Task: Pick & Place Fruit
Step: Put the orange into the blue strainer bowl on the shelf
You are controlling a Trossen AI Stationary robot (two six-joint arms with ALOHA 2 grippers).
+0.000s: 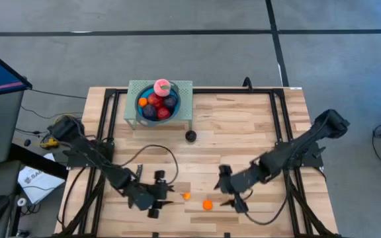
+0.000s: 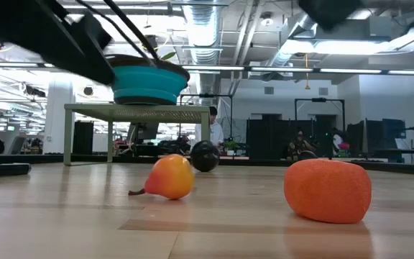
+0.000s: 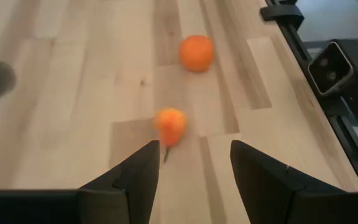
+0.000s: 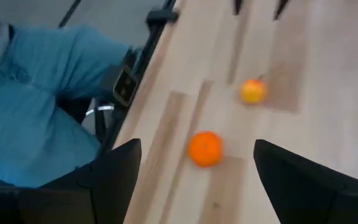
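High view: left gripper (image 1: 166, 192) part open, lined up beside small orange fruit (image 1: 186, 196). Right gripper (image 1: 234, 197) agape near rounder orange fruit (image 1: 208, 205). Next, probably: advance, clamp, carry to blue bowl (image 1: 157, 104).

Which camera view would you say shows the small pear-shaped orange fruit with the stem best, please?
The low view: the pear-shaped fruit lies close and side-on, stem visible. The left wrist view shows it blurred, ahead of the open left claw. The right wrist view and high view show only a small blob.
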